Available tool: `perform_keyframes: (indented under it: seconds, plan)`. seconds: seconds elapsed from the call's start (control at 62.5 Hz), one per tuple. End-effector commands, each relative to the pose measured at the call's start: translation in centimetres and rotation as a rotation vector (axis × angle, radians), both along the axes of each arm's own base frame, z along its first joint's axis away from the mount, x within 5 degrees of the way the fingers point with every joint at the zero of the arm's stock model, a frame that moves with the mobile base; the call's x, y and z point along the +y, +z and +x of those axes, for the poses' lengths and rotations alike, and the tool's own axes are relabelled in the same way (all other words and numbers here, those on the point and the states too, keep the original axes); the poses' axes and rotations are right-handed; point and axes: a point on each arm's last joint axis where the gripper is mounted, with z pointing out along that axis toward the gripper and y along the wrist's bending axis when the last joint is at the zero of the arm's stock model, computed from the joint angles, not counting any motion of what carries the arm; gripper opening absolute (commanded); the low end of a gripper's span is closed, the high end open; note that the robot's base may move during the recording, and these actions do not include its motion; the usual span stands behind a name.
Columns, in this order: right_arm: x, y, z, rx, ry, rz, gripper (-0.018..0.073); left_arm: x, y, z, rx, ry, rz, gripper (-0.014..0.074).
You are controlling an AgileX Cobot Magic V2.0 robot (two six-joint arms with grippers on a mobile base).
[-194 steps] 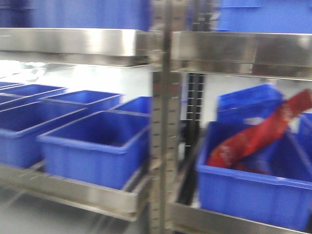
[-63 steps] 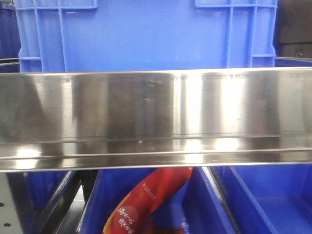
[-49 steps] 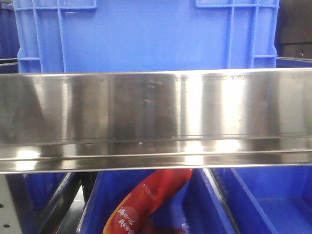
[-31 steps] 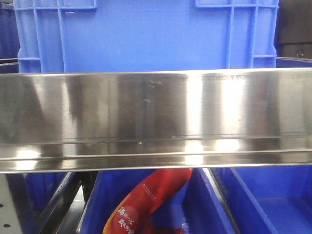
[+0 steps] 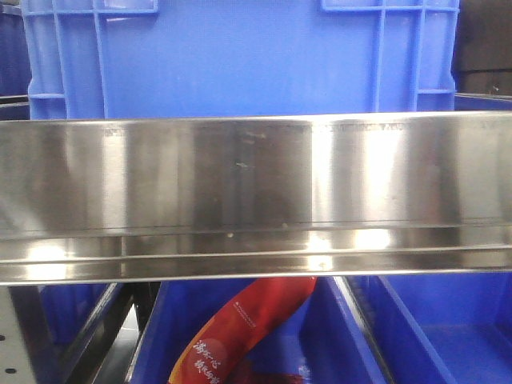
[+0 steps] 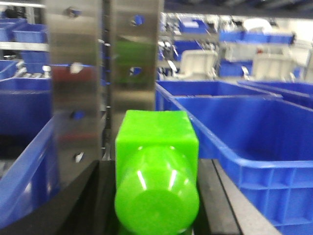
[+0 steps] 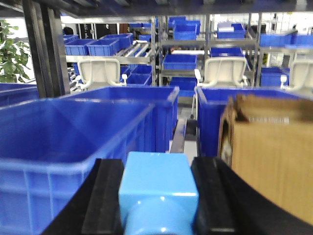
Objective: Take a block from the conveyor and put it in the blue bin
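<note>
While the left gripper point(image 6: 154, 188) pinches a green block point(image 6: 156, 134) between its jaws, the right gripper point(image 7: 159, 196) clamps a light-blue block point(image 7: 159, 178).

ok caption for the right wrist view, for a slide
Right gripper fingers shut on a light blue block, with a blue bin and a cardboard box ahead
</note>
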Motion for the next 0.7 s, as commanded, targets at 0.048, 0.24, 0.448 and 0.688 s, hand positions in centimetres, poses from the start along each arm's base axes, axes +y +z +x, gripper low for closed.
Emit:
perform_keyframes:
  seconds: [0.048,0.24,0.448,0.688]
  plan:
    - [0.4,2.3,2.5,0.016,-0.003,-0.029,-0.0155,-0.8,2.7,2.8,0.022,-0.110,0.034,-0.0111]
    - [2.2,4.8,6.9,0.062,0.062,-0.039,-0.0155,-1.5,5.1,7.7,0.068,-0.201,0.016,-0.0111]
    - [6.7,6.4,11.5,0.110,0.215,-0.059,-0.0155,-4.3,6.5,12.5,0.147,-0.373,0.025,-0.0111]
    - [11.7,6.2,15.7,0.169,0.327,-0.087,-0.0155,-9.6,6.5,17.0,0.160,-0.537,0.024,-0.0111]
